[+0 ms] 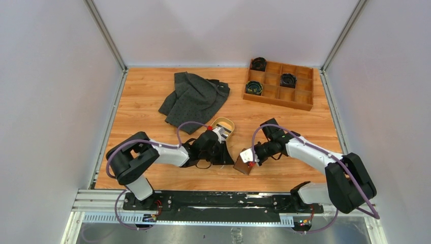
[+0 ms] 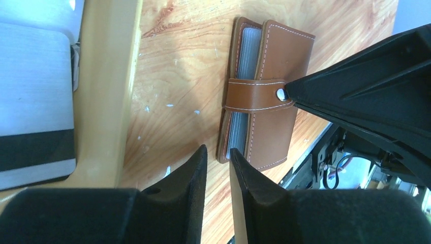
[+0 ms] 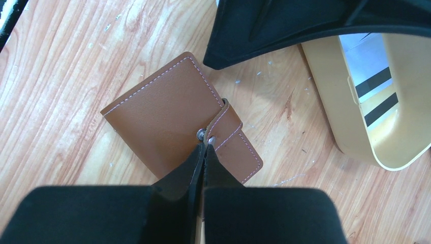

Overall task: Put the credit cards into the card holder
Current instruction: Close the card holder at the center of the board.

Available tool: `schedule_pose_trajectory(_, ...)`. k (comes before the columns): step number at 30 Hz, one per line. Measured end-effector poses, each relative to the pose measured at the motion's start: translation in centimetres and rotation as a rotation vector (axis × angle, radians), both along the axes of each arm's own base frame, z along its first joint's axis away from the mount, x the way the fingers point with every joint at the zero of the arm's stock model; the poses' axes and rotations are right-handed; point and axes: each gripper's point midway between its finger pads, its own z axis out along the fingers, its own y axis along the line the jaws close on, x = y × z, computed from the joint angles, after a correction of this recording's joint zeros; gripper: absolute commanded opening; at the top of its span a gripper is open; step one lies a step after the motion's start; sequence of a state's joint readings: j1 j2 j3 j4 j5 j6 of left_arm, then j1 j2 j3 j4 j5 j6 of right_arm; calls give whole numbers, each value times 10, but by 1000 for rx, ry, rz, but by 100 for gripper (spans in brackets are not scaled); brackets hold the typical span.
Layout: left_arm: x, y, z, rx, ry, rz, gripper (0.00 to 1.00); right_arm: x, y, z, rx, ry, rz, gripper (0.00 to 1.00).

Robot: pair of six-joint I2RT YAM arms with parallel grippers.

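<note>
**A:** Item one, the card holder (image 3: 162, 117)?

**B:** Brown leather, lying flat on the counter (image 3: 61, 76). It is folded closed, with the strap (image 2: 251, 95) across it and the snap button (image 2: 280, 93) undone.

**A:** Item two, the credit cards (image 2: 35, 91)?

**B:** Grey and white with black stripes, stacked in the tan tray (image 3: 330, 101) just beside the card holder. None of them lies in the card holder's own pockets, so far as shows.

**A:** Right hand (image 3: 204, 147)?

**B:** Fingers pressed fully together, tips touching the card holder at the snap. Whether they nip the strap's edge I cannot tell.

**A:** Left hand (image 2: 217, 152)?

**B:** Near the card holder, on the tray's side of it. The fingers are parted by a narrow gap with nothing between them.

**A:** Progress?

**B:** Early, by my reckoning. The card holder is unsnapped but yet to be opened, and every visible card is yet to be lifted from the tray and slid in.
</note>
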State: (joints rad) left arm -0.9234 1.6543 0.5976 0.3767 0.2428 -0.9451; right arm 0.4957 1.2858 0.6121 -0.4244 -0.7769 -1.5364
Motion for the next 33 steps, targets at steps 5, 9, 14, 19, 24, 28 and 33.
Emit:
schedule_pose_trajectory(5, 5, 3, 16, -13, -44, 17, 31, -2, -1, 2, -2, 3, 2, 0)
schedule_pose_trajectory(9, 7, 2, 28, -32, -76, 19, 33, -4, 0, 3, -3, 4, 6, 0)
schedule_pose_trajectory(14, 2, -1, 20, -11, -68, -4, 34, -5, 1, 4, -4, 5, 11, 0)
schedule_pose_trajectory(19, -5, -5, 13, 10, -57, -27, 34, -6, 1, 6, -9, -3, 16, 0)
schedule_pose_trajectory(24, -5, -4, 11, 30, -59, -29, 34, -7, 1, 5, -24, -15, 26, 0)
schedule_pose_trajectory(28, -2, -3, 11, 49, -71, -27, 34, -7, -1, 2, -40, -26, 29, 0)
schedule_pose_trajectory(33, 2, -2, 16, 68, -94, -28, 36, -8, -3, 1, -47, -40, 39, 0)
